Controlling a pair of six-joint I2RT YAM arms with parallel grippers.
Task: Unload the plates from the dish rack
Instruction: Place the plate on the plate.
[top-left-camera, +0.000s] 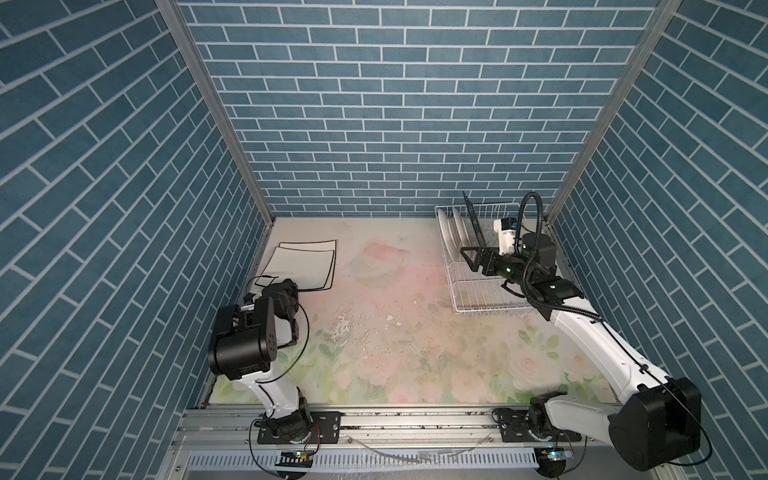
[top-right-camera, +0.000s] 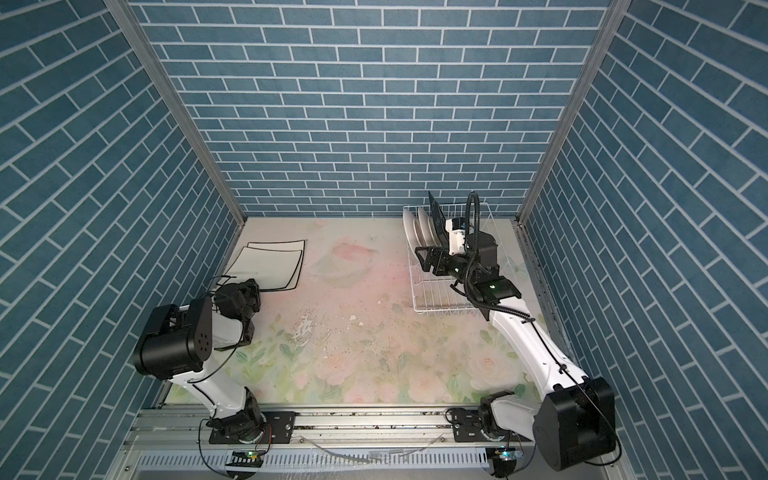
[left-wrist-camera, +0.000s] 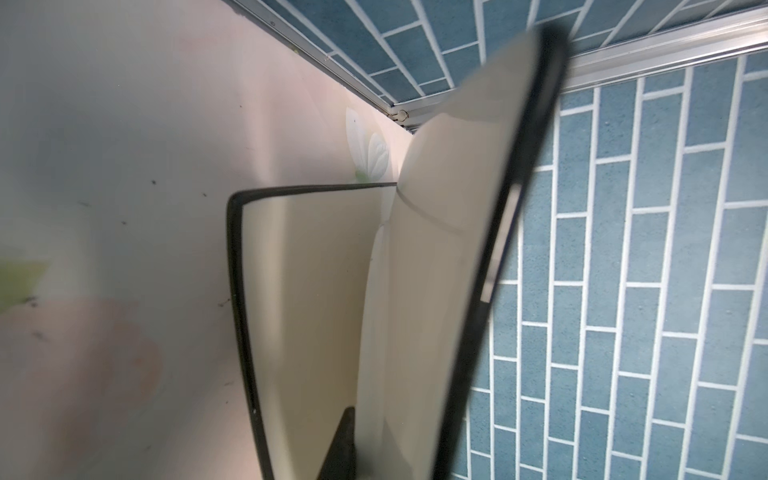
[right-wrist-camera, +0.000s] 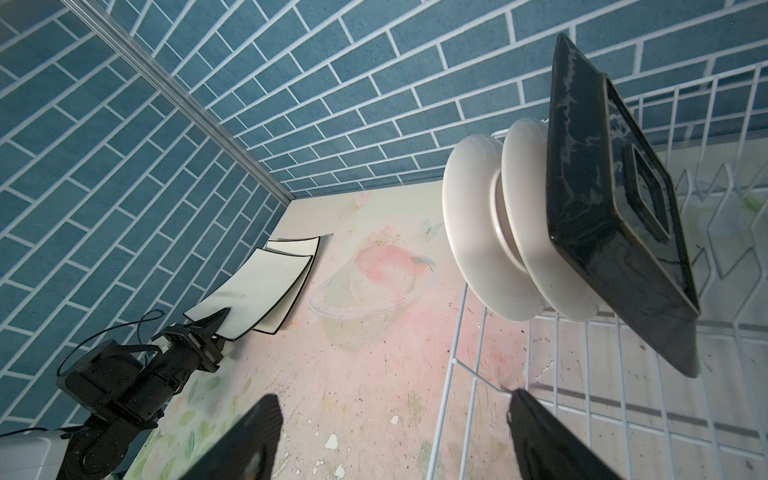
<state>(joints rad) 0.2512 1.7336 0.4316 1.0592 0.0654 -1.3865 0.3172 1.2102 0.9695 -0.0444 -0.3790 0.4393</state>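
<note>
floral table (top-left-camera: 374, 332): in the rack (top-left-camera: 478, 291) a likely stiff, slick, breakable black plate (right-wrist-camera: 590, 208) stands by two round plates (right-wrist-camera: 478, 249), best pinched at its top rim; right gripper (right-wrist-camera: 395, 415) wide, left gripper (right-wrist-camera: 218, 319) unclear.

The dish rack (top-left-camera: 486, 291) is white wire. In it stand a glossy black square plate (right-wrist-camera: 582, 199), veined with pale streaks, and two plain white round plates (right-wrist-camera: 469, 232). Well apart from the dish rack lie two white square plates (top-left-camera: 301, 269) with thin black rims. Under the rack, the counter (top-left-camera: 395, 332) is pale cream with faded pink and green flowers. Behind the rack, the walls (top-left-camera: 374, 104) are blue brick with white joints.
</note>
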